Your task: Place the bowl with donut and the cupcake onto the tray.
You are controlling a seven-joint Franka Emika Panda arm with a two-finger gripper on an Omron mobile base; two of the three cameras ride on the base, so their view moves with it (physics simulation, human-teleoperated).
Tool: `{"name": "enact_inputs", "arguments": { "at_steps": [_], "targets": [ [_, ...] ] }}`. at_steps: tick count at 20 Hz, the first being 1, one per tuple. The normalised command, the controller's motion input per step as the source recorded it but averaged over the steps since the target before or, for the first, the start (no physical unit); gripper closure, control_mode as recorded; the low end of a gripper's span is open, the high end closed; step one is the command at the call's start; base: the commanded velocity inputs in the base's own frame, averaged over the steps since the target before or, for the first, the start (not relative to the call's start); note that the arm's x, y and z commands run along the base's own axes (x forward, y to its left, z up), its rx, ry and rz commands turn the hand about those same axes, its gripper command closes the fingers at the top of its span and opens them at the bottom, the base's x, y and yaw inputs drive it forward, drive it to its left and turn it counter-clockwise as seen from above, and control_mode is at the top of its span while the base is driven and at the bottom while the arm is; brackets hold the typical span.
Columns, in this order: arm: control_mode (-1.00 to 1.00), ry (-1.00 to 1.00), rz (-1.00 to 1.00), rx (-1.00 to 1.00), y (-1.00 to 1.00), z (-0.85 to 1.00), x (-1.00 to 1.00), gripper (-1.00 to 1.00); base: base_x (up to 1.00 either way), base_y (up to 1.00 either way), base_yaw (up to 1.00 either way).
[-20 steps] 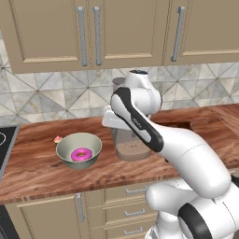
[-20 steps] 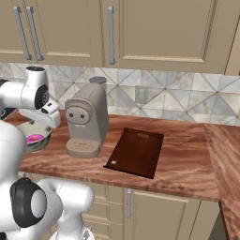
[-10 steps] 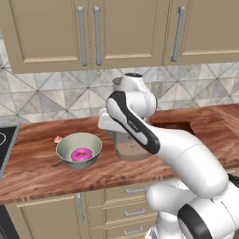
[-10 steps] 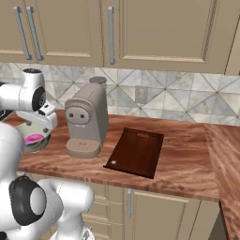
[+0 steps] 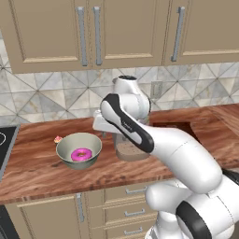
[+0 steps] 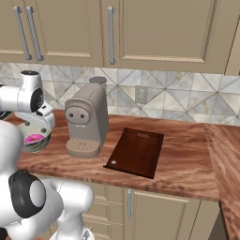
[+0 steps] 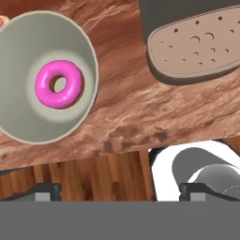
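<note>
Even, bright rendered light with no glare. The bowl (image 5: 79, 150) casts a soft shadow on the countertop (image 5: 37, 168). Edges look slightly soft.

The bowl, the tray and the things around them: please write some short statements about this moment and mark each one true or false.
1. The donut lies inside the bowl. True.
2. The bowl already stands on the tray. False: the bowl is on the countertop to the left of the coffee machine; the tray lies to the machine's right with nothing on it.
3. The cupcake sits on the counter just behind the bowl's left rim. True.
4. The end effector is shut on the bowl's rim. False: it is open and holds nothing, above the counter between bowl and coffee machine.
5. The donut's icing is brown. False: it is bright pink.
</note>
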Motion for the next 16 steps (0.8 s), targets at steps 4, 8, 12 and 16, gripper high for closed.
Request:
{"name": "enact_inputs", "arguments": {
  "at_steps": [4, 8, 12, 16],
  "targets": [
    [-1.0, 0.0, 0.0, 0.0, 0.11, -0.11, 0.17, -1.0, 0.0, 0.0, 0.0],
    [-1.0, 0.0, 0.0, 0.0, 0.12, -0.17, 0.16, -1.0, 0.0, 0.0, 0.0],
    [-1.0, -0.01, 0.0, 0.0, 0.12, -0.22, 0.08, -1.0, 0.0, 0.0, 0.0],
    [-1.0, -0.09, -0.03, 0.0, 0.09, -0.33, 0.0, -1.0, 0.0, 0.0, 0.0]
  ]
}}
